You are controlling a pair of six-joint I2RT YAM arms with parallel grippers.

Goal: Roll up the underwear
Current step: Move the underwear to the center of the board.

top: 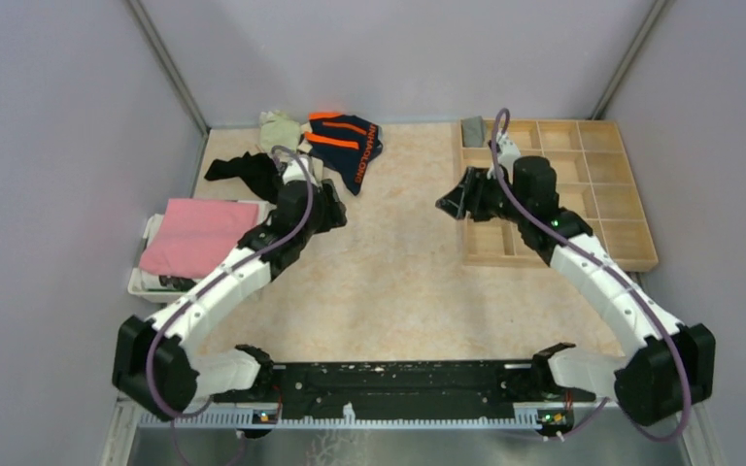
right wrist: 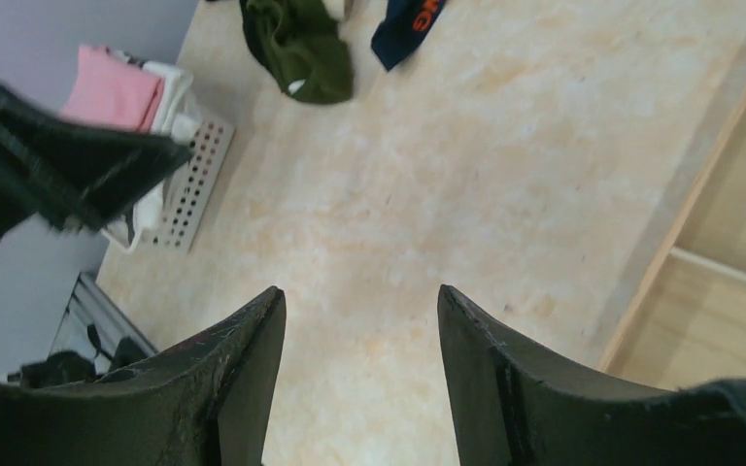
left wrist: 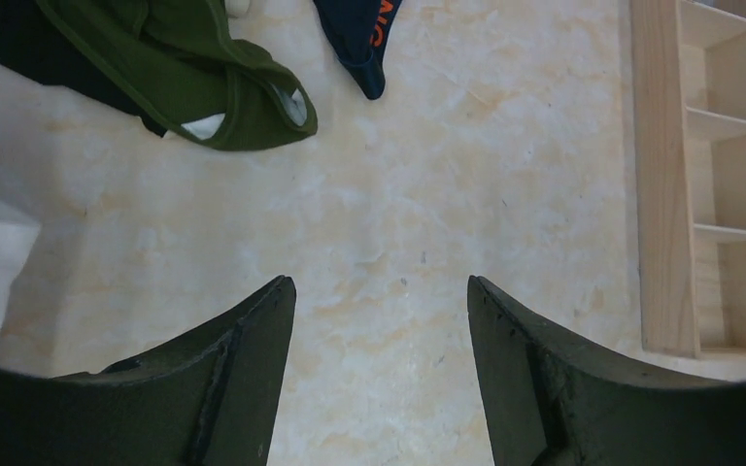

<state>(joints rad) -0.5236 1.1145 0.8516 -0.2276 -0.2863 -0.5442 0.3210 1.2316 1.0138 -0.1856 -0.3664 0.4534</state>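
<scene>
The underwear lies in a loose heap at the table's back left. A navy pair with orange stripes and lettering (top: 345, 146) (left wrist: 359, 34) (right wrist: 403, 24) lies beside a pale one (top: 277, 126) and a dark one (top: 241, 168). An olive green pair (left wrist: 204, 78) (right wrist: 306, 49) lies crumpled nearest the arms. My left gripper (top: 328, 206) (left wrist: 381, 291) hovers just in front of the heap, open, with only bare table between its fingers. My right gripper (top: 449, 203) (right wrist: 359, 296) is open and holds nothing. It hangs near the left edge of the wooden tray and points left.
A wooden compartment tray (top: 583, 194) (left wrist: 665, 194) (right wrist: 729, 243) fills the right side, with a grey roll (top: 473, 129) in its back-left cell. A folded pink cloth (top: 199, 233) (right wrist: 117, 87) rests on a white perforated basket (top: 146, 282) (right wrist: 189, 184) at the left.
</scene>
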